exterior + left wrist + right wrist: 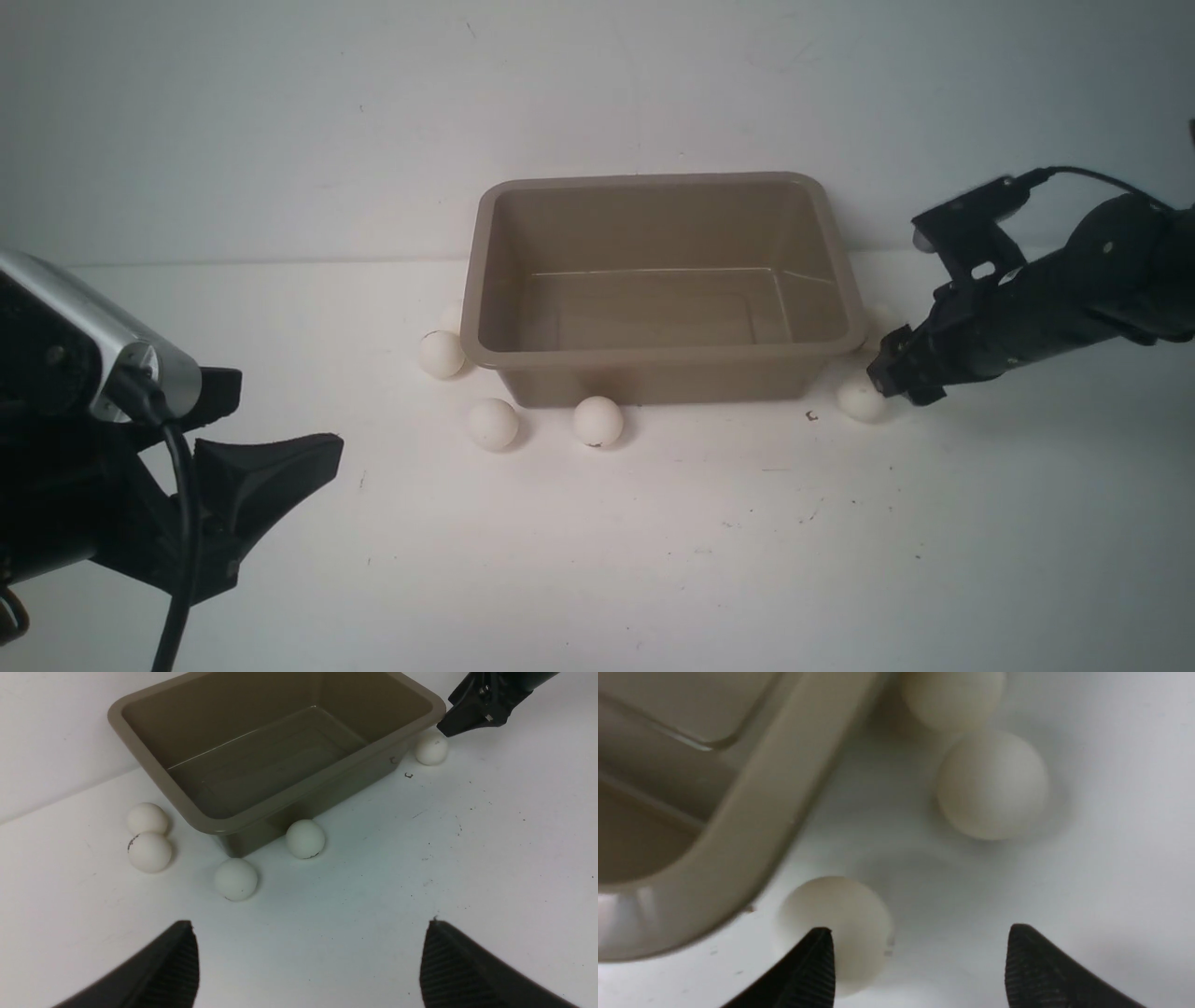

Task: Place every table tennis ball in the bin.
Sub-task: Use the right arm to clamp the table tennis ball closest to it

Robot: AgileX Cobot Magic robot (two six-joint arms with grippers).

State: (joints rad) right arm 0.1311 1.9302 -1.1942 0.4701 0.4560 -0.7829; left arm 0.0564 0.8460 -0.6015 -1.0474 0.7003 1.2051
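The taupe bin (653,355) stands empty at the middle back of the table; it also shows in the left wrist view (327,772) and the right wrist view (752,826). Several white balls lie around it: two at its left corner (442,354) (452,317), two in front (492,423) (597,420), and one at the right front corner (860,398). My right gripper (882,375) is open just above that ball (836,928), which lies by one fingertip (817,961). Two more balls (992,784) (952,695) lie beyond. My left gripper (280,420) is open and empty, well short of the balls.
A white wall rises right behind the bin. The white tabletop (653,560) has small dark specks, with one mark (811,416) near the bin's right front corner.
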